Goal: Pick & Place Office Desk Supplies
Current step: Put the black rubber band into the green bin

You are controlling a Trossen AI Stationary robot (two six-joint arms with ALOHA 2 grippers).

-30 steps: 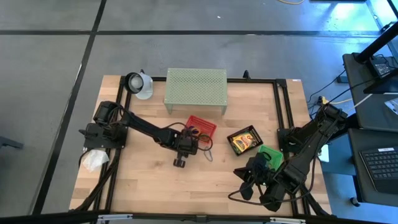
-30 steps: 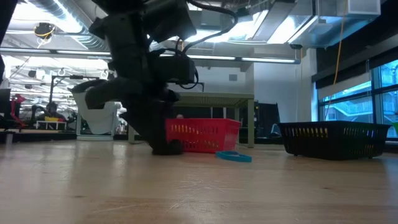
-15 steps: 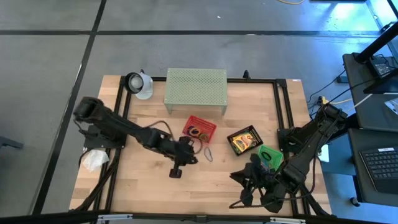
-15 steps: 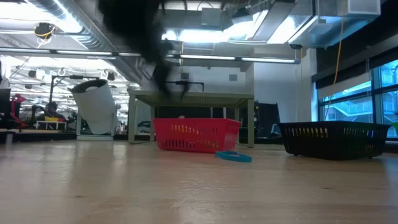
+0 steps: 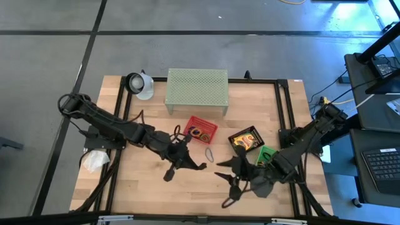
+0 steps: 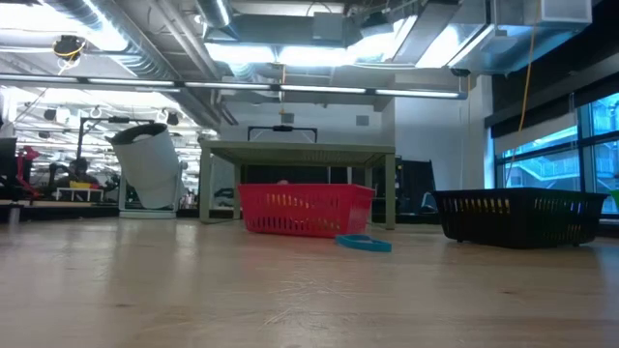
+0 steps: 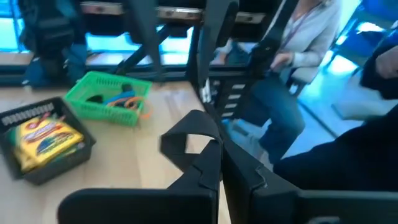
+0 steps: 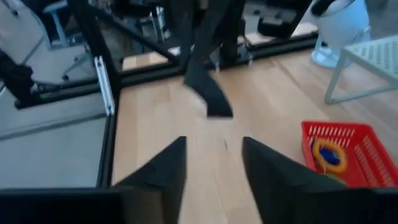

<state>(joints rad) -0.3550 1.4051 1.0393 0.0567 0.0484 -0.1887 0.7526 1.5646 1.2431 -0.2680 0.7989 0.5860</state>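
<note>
Left gripper (image 5: 169,175) pressed together, empty, raised mid-table. Right gripper (image 8: 212,158) spread, empty, near front edge. Crayon box (image 5: 245,141) in black tray (image 5: 236,135); loops (image 5: 200,132) in red basket (image 5: 192,122).

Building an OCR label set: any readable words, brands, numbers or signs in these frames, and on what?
None can be read.
Yellow-and-green crayon-style box in the black mesh basket: printed lettering on its face, too blurred to read.
Same box from the high view: too small to read.
Red mesh basket, green mesh basket, pale green perforated metal shelf: no text visible.
</note>
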